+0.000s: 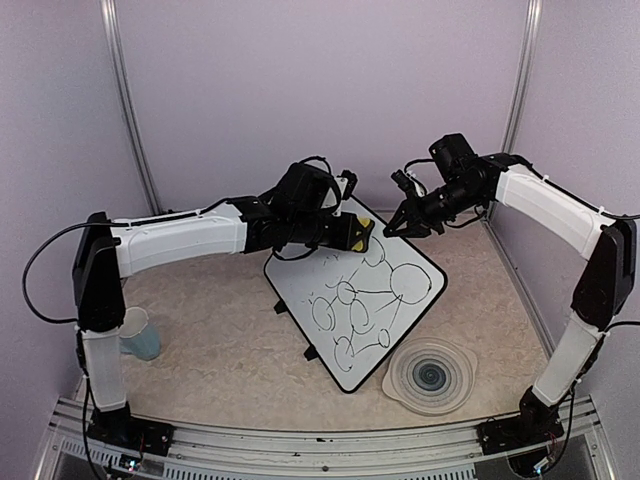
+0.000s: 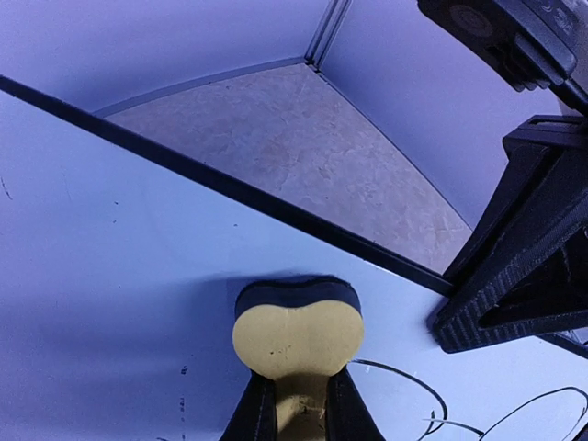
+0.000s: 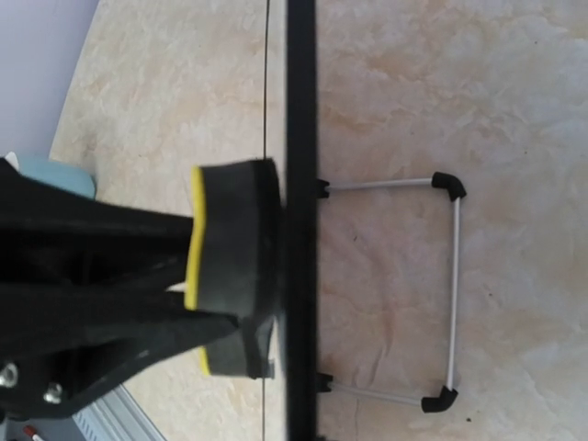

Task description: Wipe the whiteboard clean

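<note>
The whiteboard (image 1: 305, 270) lies tilted on the table, with black marker ovals and lines on its middle and near part. Its far part is blank. My left gripper (image 1: 350, 235) is shut on a yellow eraser (image 1: 362, 230) with a black felt face and presses it flat on the board's far part. In the left wrist view the eraser (image 2: 296, 335) sits between the gripper's (image 2: 299, 400) fingers on the board (image 2: 110, 276). My right gripper (image 1: 402, 228) clamps the board's far edge; one of its fingers (image 2: 514, 276) shows there. The right wrist view shows the frame (image 3: 300, 110) edge-on with the eraser (image 3: 234, 266) against it.
A round grey-white ribbed plate (image 1: 430, 376) lies by the board's near right corner. A pale blue cup (image 1: 138, 333) stands at the left, beside the left arm. The board's wire stand (image 3: 453, 294) rests on the beige tabletop. Walls close in the back and both sides.
</note>
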{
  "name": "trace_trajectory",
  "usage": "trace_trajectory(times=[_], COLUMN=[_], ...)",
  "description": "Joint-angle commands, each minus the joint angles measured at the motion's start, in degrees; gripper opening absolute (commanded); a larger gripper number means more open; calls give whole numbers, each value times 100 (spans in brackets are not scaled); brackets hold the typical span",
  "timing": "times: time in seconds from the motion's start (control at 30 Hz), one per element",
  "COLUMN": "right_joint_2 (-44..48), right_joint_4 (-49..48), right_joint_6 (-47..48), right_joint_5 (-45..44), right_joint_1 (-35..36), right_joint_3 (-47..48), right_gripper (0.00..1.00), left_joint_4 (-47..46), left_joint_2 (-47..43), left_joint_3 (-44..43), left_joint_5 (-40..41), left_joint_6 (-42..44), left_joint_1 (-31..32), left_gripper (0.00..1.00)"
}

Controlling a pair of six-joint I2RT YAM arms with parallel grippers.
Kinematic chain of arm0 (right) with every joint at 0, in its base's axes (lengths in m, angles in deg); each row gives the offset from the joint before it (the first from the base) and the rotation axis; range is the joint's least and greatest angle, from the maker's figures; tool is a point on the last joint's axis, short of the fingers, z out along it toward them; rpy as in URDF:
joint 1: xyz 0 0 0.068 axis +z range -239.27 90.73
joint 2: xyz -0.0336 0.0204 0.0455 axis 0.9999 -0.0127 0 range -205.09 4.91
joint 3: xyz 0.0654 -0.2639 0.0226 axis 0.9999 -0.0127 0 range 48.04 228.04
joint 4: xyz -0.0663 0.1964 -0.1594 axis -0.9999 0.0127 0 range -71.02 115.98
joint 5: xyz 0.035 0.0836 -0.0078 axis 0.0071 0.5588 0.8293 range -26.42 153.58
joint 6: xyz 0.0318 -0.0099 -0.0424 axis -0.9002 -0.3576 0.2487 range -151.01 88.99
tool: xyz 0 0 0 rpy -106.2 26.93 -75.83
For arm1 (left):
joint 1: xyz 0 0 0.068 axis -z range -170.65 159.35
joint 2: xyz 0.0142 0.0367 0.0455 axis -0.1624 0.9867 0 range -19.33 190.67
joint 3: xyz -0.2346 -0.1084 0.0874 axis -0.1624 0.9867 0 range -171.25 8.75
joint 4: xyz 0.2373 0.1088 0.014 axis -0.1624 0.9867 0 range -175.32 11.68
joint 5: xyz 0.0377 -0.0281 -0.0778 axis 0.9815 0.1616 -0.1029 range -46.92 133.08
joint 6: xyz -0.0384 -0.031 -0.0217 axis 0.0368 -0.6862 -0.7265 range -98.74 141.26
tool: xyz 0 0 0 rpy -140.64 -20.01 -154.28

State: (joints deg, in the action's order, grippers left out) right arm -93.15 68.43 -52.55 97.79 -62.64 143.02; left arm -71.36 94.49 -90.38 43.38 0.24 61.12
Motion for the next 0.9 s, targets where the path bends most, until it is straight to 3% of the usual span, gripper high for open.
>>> trace_trajectory(times=[0.0,0.23,0.63,0.87], right_joint_2=[-73,-88,-156,-101], right_joint_4=[-491,-531,-548,-554], right_joint_6=[284,231,192,173], right_joint_5=[432,366,418,385], right_joint_1=[286,281,272,273], right_joint_3=[181,127,246,219], right_gripper=[0,0,0,0], left_joint_4=[-44,37,-591,-562], left_joint_2=[-43,-25,-565,-551], left_joint_3=[346,680,1258,1290], left_joint_5=[-165,84,-192,262], left_joint_6=[-397,-424,365,-31], left_joint_1=[-343,-900,441,237], left_gripper=[0,0,0,0])
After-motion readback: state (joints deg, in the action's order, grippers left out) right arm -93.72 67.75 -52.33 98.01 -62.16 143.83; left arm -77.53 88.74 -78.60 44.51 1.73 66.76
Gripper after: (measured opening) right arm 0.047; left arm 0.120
